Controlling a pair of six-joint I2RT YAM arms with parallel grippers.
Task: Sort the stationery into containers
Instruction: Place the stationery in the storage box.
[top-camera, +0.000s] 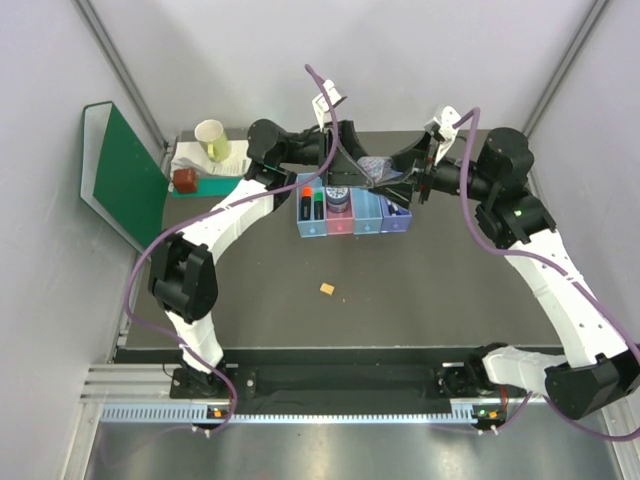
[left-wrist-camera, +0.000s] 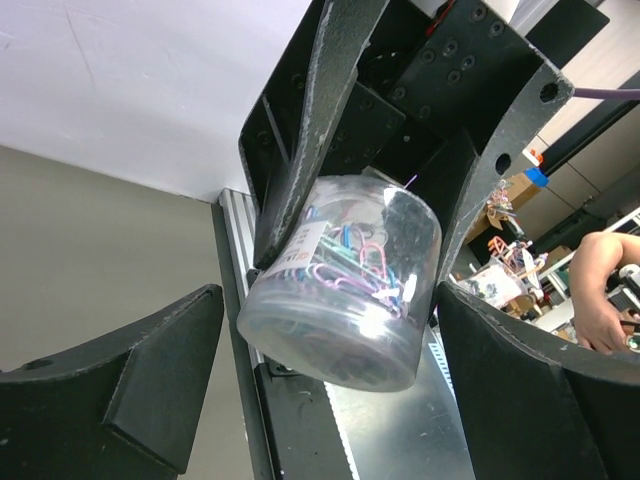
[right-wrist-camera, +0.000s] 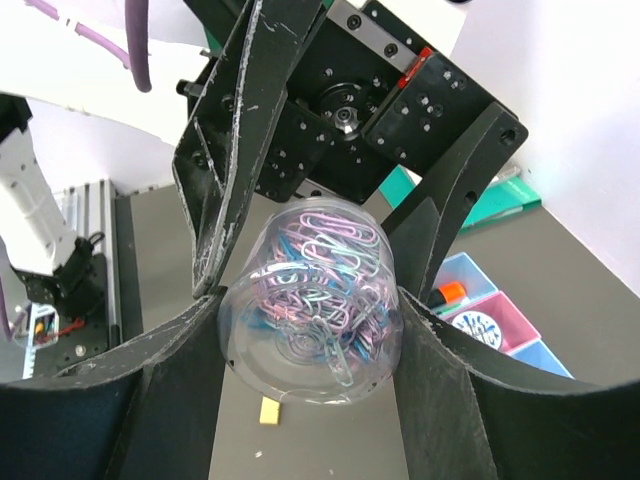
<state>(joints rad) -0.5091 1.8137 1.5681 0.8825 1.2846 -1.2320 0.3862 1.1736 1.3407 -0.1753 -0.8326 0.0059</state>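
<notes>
Tan block (top-camera: 327, 288) lies on the desk (top-camera: 450, 300), well nearer than the bin row (top-camera: 370, 228). Above the row's far edge the clear tub (right-wrist-camera: 312, 290) of paper clips hangs clamped in the right gripper (right-wrist-camera: 308, 330). Left gripper (left-wrist-camera: 328, 300) straddles it, jaws wide, not touching. Looks like a handover: left should close squarely on the slick round wall before right releases.

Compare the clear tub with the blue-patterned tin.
The clear tub is see-through and shows coloured paper clips inside, while the tin is opaque, white with a blue pattern. The tub is held in the air between the fingers of the right gripper, whereas the tin sits in the pink bin, with no gripper touching it. Both are round.
</notes>
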